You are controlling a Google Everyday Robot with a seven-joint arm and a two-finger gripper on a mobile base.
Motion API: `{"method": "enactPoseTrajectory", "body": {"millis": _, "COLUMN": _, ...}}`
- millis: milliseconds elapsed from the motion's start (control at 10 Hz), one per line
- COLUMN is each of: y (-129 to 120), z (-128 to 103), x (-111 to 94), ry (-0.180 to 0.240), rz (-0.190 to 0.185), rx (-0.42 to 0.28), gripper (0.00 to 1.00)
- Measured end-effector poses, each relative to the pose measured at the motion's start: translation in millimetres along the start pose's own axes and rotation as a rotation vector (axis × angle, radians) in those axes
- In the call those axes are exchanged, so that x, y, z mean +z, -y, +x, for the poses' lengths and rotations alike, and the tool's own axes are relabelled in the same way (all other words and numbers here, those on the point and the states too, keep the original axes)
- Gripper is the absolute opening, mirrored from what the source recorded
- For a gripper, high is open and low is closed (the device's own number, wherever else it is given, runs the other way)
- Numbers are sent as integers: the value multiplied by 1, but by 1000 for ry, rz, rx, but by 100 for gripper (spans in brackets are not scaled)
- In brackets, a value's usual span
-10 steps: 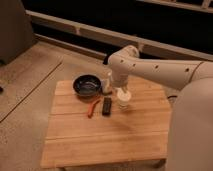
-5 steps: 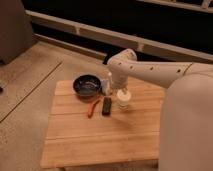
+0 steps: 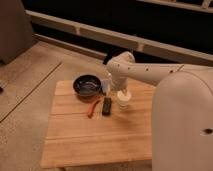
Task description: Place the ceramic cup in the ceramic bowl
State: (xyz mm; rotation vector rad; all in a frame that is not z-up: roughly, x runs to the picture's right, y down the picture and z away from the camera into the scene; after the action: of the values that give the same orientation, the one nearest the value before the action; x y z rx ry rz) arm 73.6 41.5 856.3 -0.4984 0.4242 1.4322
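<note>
So from my end the bowl (image 3: 76, 84) sits near the back of the wooden table (image 3: 100, 141), and the cup (image 3: 124, 103) stands upright off to the bowl's right, not in it. The gripper (image 3: 122, 93) hangs right of the bowl, straight over the cup, jaws spread wide, gripping nothing as far as I can see. Just in front of the bowl lie a flat black block (image 3: 107, 106) and a small orange thing (image 3: 93, 108).
</note>
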Motion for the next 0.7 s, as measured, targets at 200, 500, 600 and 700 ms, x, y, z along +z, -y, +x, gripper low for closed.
{"method": "enactPoseTrajectory", "body": {"millis": 200, "y": 4, "z": 1, "x": 14, "ry": -31, "rz": -6, "rx": 8, "gripper": 65}}
{"method": "enactPoseTrajectory", "body": {"millis": 500, "y": 2, "z": 8, "x": 36, "ry": -87, "rz": -47, "rx": 21, "gripper": 50}}
{"method": "enactPoseTrajectory", "body": {"millis": 600, "y": 3, "z": 9, "x": 39, "ry": -95, "rz": -60, "rx": 28, "gripper": 44}}
{"method": "enactPoseTrajectory", "body": {"millis": 700, "y": 6, "z": 12, "x": 44, "ry": -109, "rz": -81, "rx": 46, "gripper": 30}}
